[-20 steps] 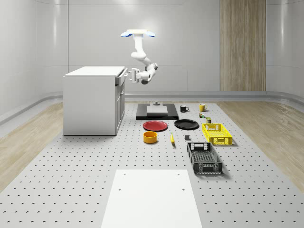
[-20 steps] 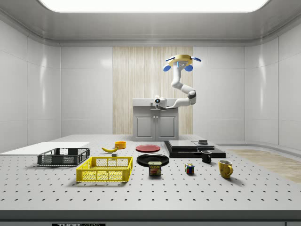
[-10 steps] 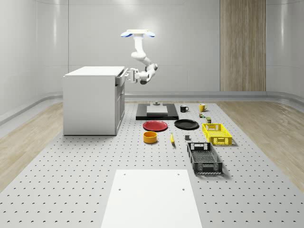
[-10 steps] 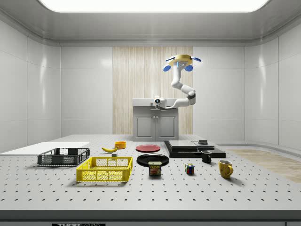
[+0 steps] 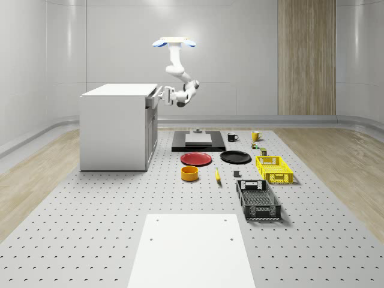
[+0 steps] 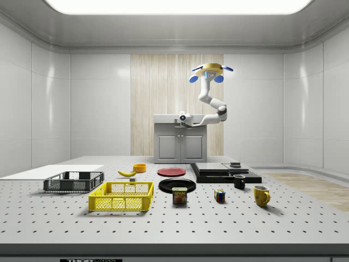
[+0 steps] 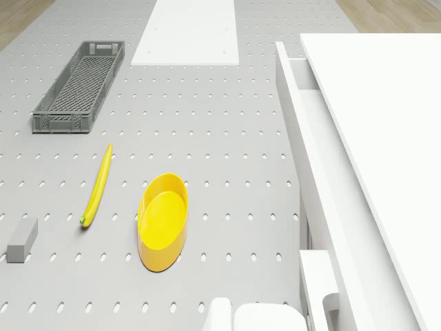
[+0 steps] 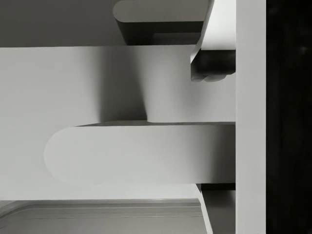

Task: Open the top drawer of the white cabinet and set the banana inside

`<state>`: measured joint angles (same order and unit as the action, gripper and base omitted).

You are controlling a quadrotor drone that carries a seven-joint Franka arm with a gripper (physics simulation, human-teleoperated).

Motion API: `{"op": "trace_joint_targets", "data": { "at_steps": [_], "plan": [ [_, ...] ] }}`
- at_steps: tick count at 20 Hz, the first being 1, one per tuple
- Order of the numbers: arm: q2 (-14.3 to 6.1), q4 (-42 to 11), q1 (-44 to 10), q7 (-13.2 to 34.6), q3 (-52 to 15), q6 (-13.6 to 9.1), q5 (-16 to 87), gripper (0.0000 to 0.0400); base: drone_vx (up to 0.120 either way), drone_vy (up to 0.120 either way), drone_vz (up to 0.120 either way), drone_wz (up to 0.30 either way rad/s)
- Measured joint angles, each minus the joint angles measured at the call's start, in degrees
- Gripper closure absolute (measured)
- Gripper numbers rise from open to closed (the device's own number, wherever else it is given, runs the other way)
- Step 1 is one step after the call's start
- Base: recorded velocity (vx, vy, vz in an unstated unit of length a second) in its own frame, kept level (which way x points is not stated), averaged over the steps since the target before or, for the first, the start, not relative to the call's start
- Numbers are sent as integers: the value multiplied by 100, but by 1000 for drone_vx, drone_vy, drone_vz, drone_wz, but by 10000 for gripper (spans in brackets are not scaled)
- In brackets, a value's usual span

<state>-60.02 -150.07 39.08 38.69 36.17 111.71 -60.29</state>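
Note:
The drone [image 5: 174, 42] hovers level with the space just off the white cabinet's [image 5: 114, 129] drawer side, higher than its top. Its arm bends down and toward the top drawer. My gripper [image 5: 163, 94] is at the drawer front, and in the wrist view it [image 8: 214, 131] straddles the rounded drawer handle [image 8: 141, 153]. One finger lies against the handle's edge. The other finger [image 8: 212, 66] stands a small gap away, so the gripper is still open. The banana [image 5: 217, 174] lies on the table beside the yellow bowl, far below the gripper; the drone view shows the banana [image 7: 98, 185] too.
On the table are a yellow bowl [image 7: 163, 221], a grey crate [image 7: 79, 86], a small grey block [image 7: 22, 240], a red plate [image 5: 196, 158], a black plate [image 5: 235, 157] and a yellow crate [image 5: 273, 168]. A white board [image 5: 192, 252] lies at the near end.
The fingers have drawn closer together around the drawer handle. Drone, arm, cabinet and banana look unmoved.

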Motion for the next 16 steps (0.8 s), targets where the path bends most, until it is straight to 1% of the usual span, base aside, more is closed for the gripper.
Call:
{"op": "trace_joint_targets", "data": {
  "at_steps": [1,2,3,4,5,6,7,8,9,10,11,13,14,15,16],
  "plan": [
    [-10,12,-26,28,25,-42,23,222,0,0,0,0],
    [-26,27,-45,119,60,-81,78,223,0,0,0,0],
    [-20,28,-66,32,114,-126,117,229,0,0,0,0],
    [2,42,-114,-25,154,-200,124,244,0,0,0,0],
    [-16,65,-141,46,194,-255,180,243,0,0,0,0],
    [-36,89,-163,118,241,-307,249,239,0,0,0,0],
    [-147,145,-153,324,281,-339,428,196,0,0,0,0],
    [-146,144,-160,195,370,-383,471,218,0,0,0,0],
    [-160,171,-175,239,427,-438,526,223,0,0,0,0],
    [-144,173,-191,103,510,-489,576,229,0,0,0,0],
    [-44,171,-250,-84,592,-586,554,244,0,0,0,0],
    [-72,255,-303,49,682,-727,641,264,0,0,0,0],
    [-91,298,-319,111,735,-791,695,268,0,0,0,0],
    [-110,341,-330,196,792,-852,766,261,0,0,0,0],
    [-216,436,-317,561,819,-910,924,198,0,0,0,0]
  ]
}}
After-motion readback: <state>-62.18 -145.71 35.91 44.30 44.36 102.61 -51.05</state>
